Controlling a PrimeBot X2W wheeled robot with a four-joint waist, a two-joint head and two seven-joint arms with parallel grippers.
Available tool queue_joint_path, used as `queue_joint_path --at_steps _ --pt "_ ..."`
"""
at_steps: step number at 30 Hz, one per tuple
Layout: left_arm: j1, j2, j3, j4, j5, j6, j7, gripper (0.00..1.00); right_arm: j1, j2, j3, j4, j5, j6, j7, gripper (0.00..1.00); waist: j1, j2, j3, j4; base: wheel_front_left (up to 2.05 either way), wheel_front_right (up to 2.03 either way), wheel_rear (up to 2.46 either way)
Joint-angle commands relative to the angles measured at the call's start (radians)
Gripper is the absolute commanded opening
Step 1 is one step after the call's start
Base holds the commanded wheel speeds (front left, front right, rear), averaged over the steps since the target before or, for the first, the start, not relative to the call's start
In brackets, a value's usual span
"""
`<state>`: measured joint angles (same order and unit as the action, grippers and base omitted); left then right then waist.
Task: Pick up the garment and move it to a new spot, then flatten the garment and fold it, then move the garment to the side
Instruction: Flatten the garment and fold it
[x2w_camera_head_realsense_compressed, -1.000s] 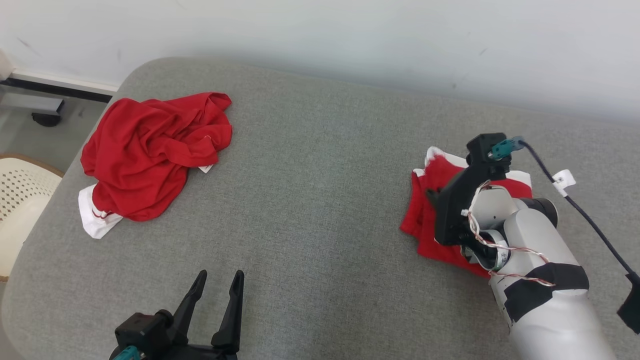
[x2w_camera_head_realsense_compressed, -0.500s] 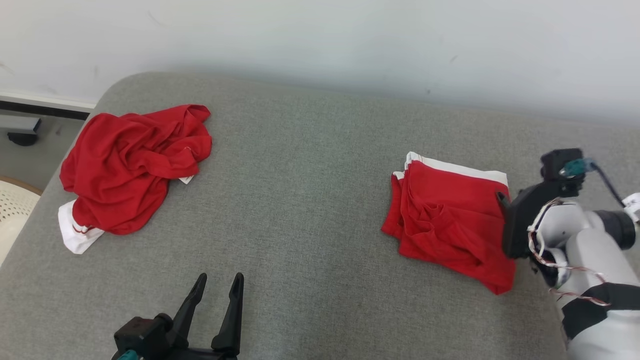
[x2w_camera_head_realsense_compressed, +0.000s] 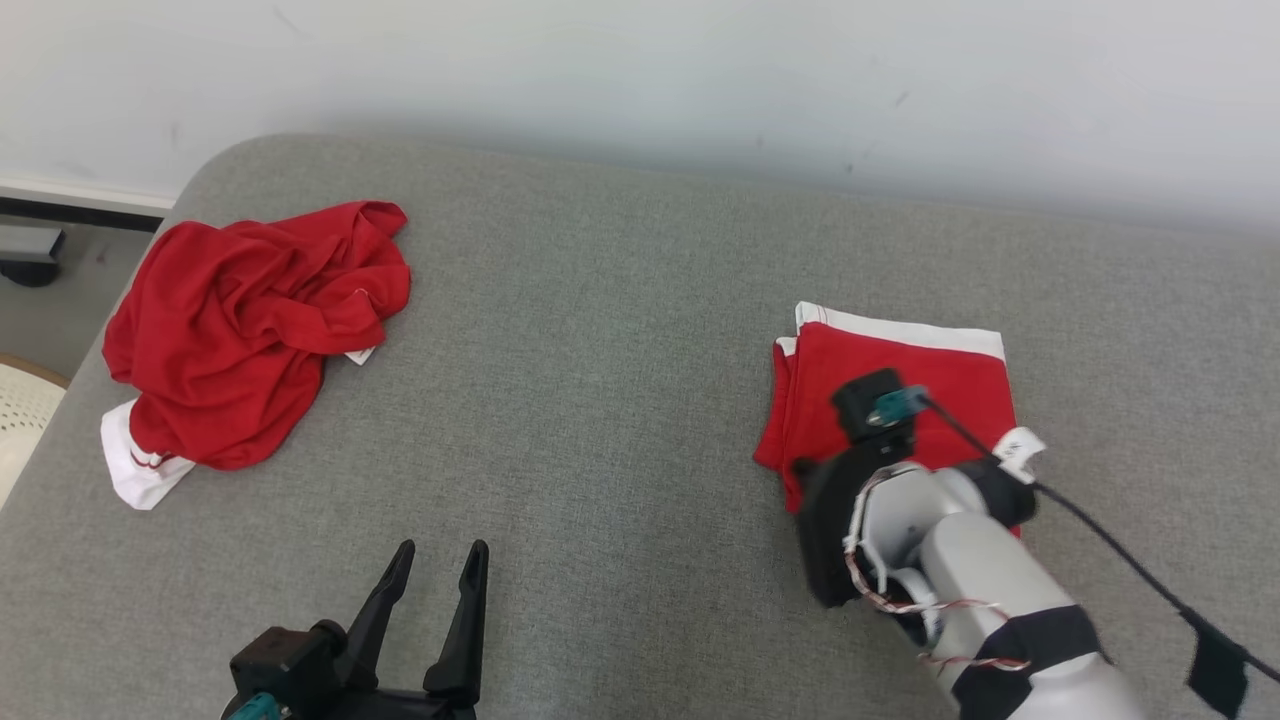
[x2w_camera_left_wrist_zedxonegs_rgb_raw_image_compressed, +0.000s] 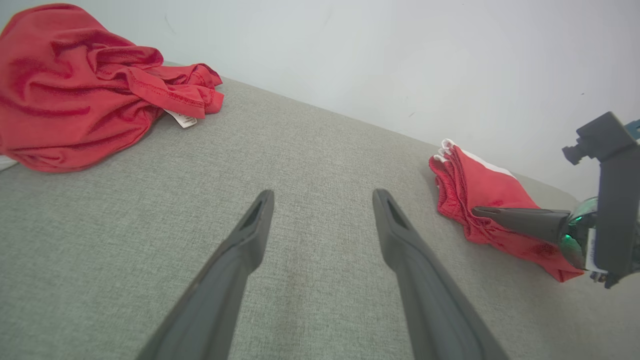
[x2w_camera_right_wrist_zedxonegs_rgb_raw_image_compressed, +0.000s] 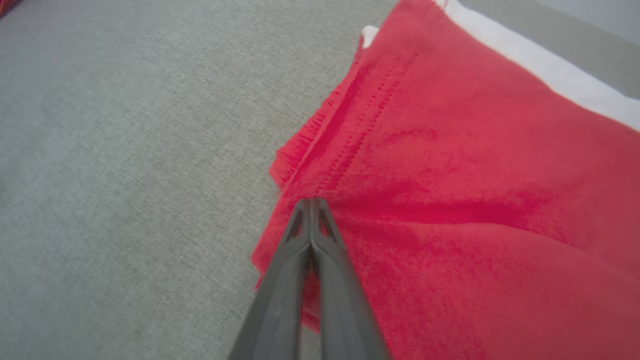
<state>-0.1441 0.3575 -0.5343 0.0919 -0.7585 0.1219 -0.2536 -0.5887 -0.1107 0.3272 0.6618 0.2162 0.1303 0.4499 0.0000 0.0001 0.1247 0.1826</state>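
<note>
Right hand (x2w_camera_right_wrist_zedxonegs_rgb_raw_image_compressed: 311, 201) returned, closed, over folded garment (x2w_camera_right_wrist_zedxonegs_rgb_raw_image_compressed: 450, 175)

Folded garment (x2w_camera_head_realsense_compressed: 905, 365) right, crumpled garment (x2w_camera_head_realsense_compressed: 250, 320) left (well apart), both on the cushion (x2w_camera_head_realsense_compressed: 600, 420).

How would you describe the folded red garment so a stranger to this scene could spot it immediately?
Start at the wide grey cushion against the pale wall. On its right half lies the folded garment, a flat red rectangle with a white band along its far edge. Its neighbour, the crumpled garment on the left, is a loose red heap.
</note>
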Motion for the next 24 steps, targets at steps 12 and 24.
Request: queue_joint_path --at_steps 12,24 --pt "0.030 0.012 0.014 0.010 -0.019 0.008 -0.007 1.00 0.119 -0.009 0.098 -0.233 0.241 0.001 -0.032 1.00 0.0000 -0.0001 -0.070 -0.028 0.00 0.00 0.00" --pt "0.075 -0.018 0.167 -0.011 0.041 -0.008 -0.012 1.00 0.441 0.031 -0.332 -0.491 0.049 0.001 -0.284 1.00 0.0000 -0.0001 -0.163 -0.101 0.00 0.00 0.00"
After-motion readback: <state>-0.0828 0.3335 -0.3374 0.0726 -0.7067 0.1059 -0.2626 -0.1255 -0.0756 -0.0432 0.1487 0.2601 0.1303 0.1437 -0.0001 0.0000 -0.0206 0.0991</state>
